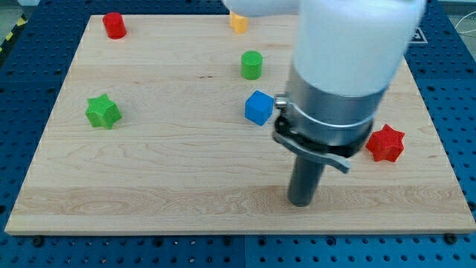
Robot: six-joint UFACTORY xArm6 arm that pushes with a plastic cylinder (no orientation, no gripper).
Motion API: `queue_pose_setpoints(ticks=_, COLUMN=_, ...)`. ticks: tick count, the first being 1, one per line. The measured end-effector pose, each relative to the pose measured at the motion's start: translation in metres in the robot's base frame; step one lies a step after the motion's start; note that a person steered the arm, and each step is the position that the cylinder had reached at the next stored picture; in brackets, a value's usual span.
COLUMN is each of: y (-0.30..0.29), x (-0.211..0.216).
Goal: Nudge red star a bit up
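Six blocks are seen on the tabletop (149,171). No claw is fitted, so no grasp state applies; my tip (300,201) is planted near the front edge, left of and nearer than the red star (385,144), which lies by the right edge, untouched.

A blue cube (258,108) sits left of the arm.

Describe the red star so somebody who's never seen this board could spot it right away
Start at the wooden board and go to its right edge, about midway down. The red star sits there, right of the arm and up-right of my tip. The only other red block is a cylinder at the top-left corner.
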State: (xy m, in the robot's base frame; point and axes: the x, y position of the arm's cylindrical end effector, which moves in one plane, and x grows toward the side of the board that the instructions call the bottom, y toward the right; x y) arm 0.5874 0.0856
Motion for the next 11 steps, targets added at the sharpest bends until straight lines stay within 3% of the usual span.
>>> queue_pose_setpoints(ticks=4, y=0.112, x=-0.005)
queue_pose_setpoints(ticks=11, y=0.12, x=-0.058)
